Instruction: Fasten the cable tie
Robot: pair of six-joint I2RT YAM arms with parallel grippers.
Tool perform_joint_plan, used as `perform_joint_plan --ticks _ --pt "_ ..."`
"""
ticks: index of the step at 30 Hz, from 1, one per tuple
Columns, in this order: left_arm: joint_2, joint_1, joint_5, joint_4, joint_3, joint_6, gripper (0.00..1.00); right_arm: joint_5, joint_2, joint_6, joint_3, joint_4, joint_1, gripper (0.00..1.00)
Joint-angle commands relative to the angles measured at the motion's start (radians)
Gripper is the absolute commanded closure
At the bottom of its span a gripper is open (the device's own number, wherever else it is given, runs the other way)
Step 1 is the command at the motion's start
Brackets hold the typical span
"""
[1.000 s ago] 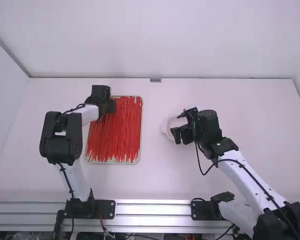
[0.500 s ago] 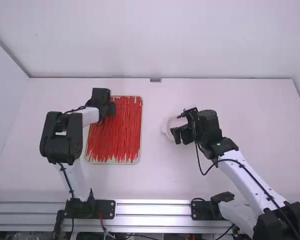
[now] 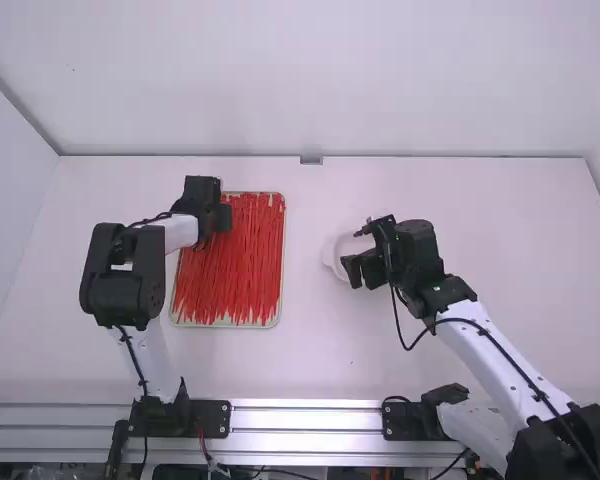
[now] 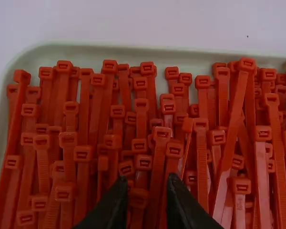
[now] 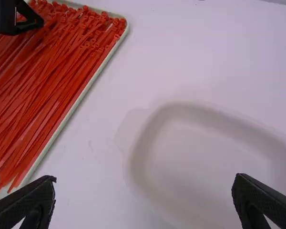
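A cream tray (image 3: 280, 205) left of the middle holds a dense pile of red cable ties (image 3: 235, 265). My left gripper (image 3: 218, 216) is down at the tray's far left corner. In the left wrist view the left gripper (image 4: 145, 183) is open by a narrow gap, its fingertips (image 4: 120, 191) pressed into the cable ties (image 4: 143, 114), with a couple of tie heads lying between them. My right gripper (image 3: 358, 268) hangs wide open beside a white bin (image 3: 332, 252). In the right wrist view the right gripper (image 5: 143, 207) is over the white bin (image 5: 205, 152), with nothing between its fingers.
The tray's rim (image 5: 93, 78) and the cable ties (image 5: 33, 86) lie a short way from the bin, with bare table between them. A small grey tab (image 3: 311, 159) sits on the table's far edge. Open white table stretches to the right.
My left gripper has shifted slightly over the tray's far corner. The right arm has stayed still.
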Motion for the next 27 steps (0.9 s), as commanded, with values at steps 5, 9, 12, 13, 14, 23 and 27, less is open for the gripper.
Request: perform_joint_plan --ticks 5,9,12,13,14,23,27 --pt "0.013 0.003 -0.007 0.002 -0.004 0.005 0.79 0.001 -0.014 -0.001 0.034 -0.006 -0.003 0.01" --pt "0.013 0.003 -0.007 0.002 -0.005 0.006 0.79 0.001 -0.014 -0.002 0.034 -0.005 -0.003 0.01" --pt "0.013 0.003 -0.006 0.002 -0.005 0.005 0.8 0.001 -0.014 -0.001 0.034 -0.005 -0.003 0.01" --pt "0.013 0.003 -0.007 0.002 -0.005 0.005 0.8 0.001 -0.014 -0.002 0.034 -0.006 -0.004 0.01" --pt "0.013 0.003 -0.006 0.002 -0.005 0.006 0.8 0.002 -0.014 -0.002 0.034 -0.006 -0.003 0.01" --pt "0.013 0.003 -0.007 0.002 -0.006 0.006 0.8 0.001 -0.014 -0.002 0.034 -0.006 -0.004 0.01" --pt "0.013 0.003 -0.007 -0.001 -0.006 0.008 0.8 0.001 -0.014 -0.001 0.034 -0.006 -0.003 0.01"
